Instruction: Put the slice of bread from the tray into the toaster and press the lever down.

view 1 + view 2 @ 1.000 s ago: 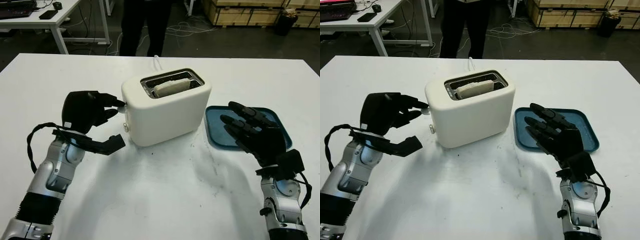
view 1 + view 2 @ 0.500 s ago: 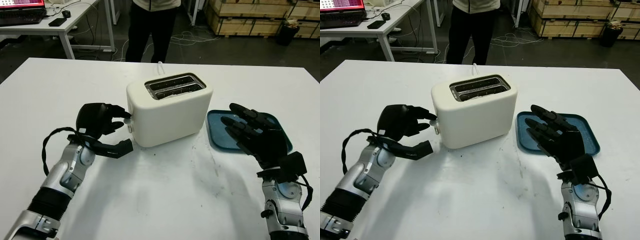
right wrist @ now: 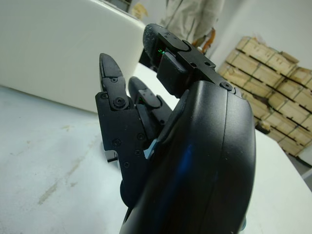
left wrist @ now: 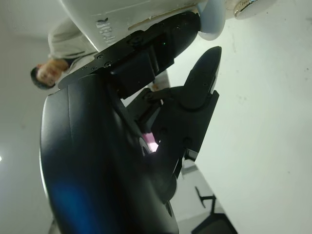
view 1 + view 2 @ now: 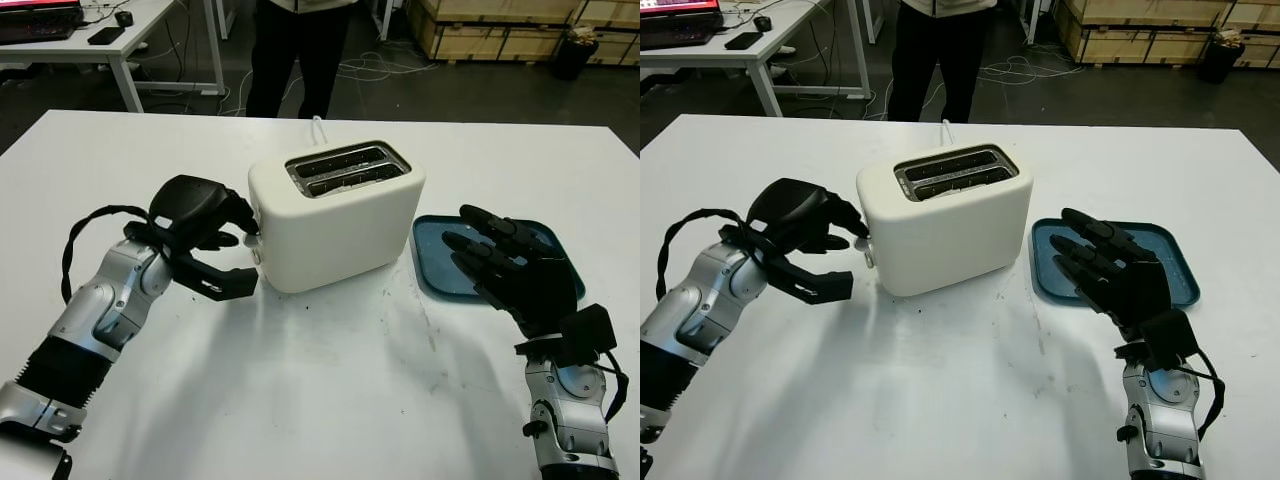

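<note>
At the left of the head views the left hand (image 5: pixel 200 215) sits against the near-left end of the toaster (image 5: pixel 335 215), its fingers curled with the fingertips (image 5: pixel 240 222) on the small white lever (image 5: pixel 252 229), low on that end face; it grips nothing, and the placement suits a downward push, which looks done or nearly done. In the middle of the frame the cream toaster stands on the white worktop (image 5: pixel 330 400), angled so its two slots (image 5: pixel 345 168) face up and back. The slots look dark and no bread stands above the rim, so the slice is most likely sunk inside, though it cannot actually be made out. To the right the blue tray (image 5: pixel 430 262) lies just beside the toaster with nothing on its visible part; much of it is covered by the right hand (image 5: pixel 515 270), which hovers open above it, holding nothing, apparently parked out of the way. At the top edge a person (image 5: pixel 290 50) stands behind the worktop, cut off above the waist
</note>
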Robot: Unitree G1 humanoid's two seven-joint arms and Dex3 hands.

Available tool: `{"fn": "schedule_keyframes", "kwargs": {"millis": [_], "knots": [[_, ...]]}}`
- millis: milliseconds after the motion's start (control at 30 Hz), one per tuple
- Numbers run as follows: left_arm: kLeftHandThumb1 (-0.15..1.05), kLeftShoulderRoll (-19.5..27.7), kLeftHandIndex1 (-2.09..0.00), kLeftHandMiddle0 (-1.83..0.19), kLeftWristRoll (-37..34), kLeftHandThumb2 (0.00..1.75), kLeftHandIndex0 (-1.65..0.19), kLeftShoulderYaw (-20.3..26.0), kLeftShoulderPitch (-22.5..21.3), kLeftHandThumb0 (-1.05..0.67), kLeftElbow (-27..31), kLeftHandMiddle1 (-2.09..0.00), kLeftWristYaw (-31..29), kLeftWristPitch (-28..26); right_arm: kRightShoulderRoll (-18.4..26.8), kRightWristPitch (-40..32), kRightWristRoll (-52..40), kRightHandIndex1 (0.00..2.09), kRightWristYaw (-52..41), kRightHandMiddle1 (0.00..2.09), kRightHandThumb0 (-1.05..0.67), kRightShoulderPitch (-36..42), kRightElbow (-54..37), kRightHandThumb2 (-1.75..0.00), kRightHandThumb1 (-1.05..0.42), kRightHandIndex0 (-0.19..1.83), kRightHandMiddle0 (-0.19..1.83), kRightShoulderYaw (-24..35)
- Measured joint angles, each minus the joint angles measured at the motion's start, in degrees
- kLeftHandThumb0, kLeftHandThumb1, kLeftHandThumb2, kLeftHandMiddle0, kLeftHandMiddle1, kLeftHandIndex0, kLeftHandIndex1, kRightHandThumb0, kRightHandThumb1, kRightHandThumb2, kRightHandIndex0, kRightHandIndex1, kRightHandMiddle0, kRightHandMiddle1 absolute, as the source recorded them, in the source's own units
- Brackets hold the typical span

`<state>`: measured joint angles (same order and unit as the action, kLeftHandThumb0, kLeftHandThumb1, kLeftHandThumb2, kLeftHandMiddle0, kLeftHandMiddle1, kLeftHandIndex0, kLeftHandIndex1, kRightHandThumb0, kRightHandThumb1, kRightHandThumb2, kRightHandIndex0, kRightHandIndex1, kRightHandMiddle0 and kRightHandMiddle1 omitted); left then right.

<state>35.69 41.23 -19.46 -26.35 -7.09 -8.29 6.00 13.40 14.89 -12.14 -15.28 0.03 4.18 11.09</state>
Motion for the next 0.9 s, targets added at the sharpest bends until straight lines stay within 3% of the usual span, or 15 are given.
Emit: {"fn": "schedule_keyframes", "kwargs": {"millis": [300, 567, 633, 700, 733, 767, 833, 900], "knots": [[0.71, -0.13, -0.02, -1.11, 0.18, 0.0, -1.39, -0.13, 0.01, -0.22, 0.13, -0.89, -0.21, 0.55, 0.0, 0.0, 0.03, 0.0, -0.07, 0.01, -0.27, 0.0, 0.0, -0.1, -0.92, 0.82, 0.76, 0.0], [0.76, -0.42, 0.0, -1.12, 1.19, 0.01, -1.35, -0.11, 2.45, -0.28, 3.27, -0.76, 0.06, -0.84, 0.04, -0.01, -0.02, 0.0, -0.1, 0.0, -0.27, 1.37, -1.17, -0.1, -0.92, 0.82, 0.76, 0.25], [0.75, -1.4, -0.01, -1.08, 0.84, 0.0, -1.34, 0.34, 4.2, -0.22, 4.62, -0.9, 1.11, -1.66, 0.14, -0.03, -0.04, 0.0, -0.19, 0.0, -0.26, 2.46, -2.27, -0.1, -0.92, 0.82, 0.76, 0.51], [0.72, -3.67, -0.01, -1.02, 0.02, 0.0, -1.34, 1.32, 7.0, -0.16, 5.36, -1.16, 4.66, -3.05, 0.18, -0.33, -0.18, 0.01, -0.23, 0.0, -0.26, 3.56, -3.35, -0.11, -0.92, 0.83, 0.77, 0.8], [0.75, -5.31, 0.0, -0.94, -0.43, 0.01, -1.34, 1.73, 8.71, -0.17, 5.42, -1.38, 7.47, -3.94, 0.2, -0.48, -0.26, 0.01, -0.26, 0.0, -0.27, 4.04, -3.78, -0.11, -0.92, 0.83, 0.77, 0.88], [0.77, -6.96, 0.0, -0.91, -0.97, 0.02, -1.33, 2.04, 10.22, -0.2, 5.28, -1.46, 9.96, -4.66, 0.2, -0.5, -0.26, 0.01, -0.28, 0.01, -0.28, 4.42, -3.98, -0.11, -0.92, 0.84, 0.77, 0.94], [0.8, -10.95, 0.0, -0.85, -1.56, 0.03, -1.32, 2.12, 12.28, -0.18, 3.28, -1.34, 16.28, -5.61, 0.24, -0.51, -0.13, 0.01, -0.27, 0.0, -0.29, 4.93, -3.99, -0.12, -0.92, 0.83, 0.77, 1.0], [0.82, -14.54, 0.0, -0.85, -1.95, 0.02, -1.25, 2.12, 13.13, -0.16, -0.21, -1.39, 21.88, -5.64, 0.35, -0.51, -0.08, 0.01, -0.37, 0.0, -0.29, 5.03, -3.99, -0.13, -0.92, 0.84, 0.77, 1.0]]}}
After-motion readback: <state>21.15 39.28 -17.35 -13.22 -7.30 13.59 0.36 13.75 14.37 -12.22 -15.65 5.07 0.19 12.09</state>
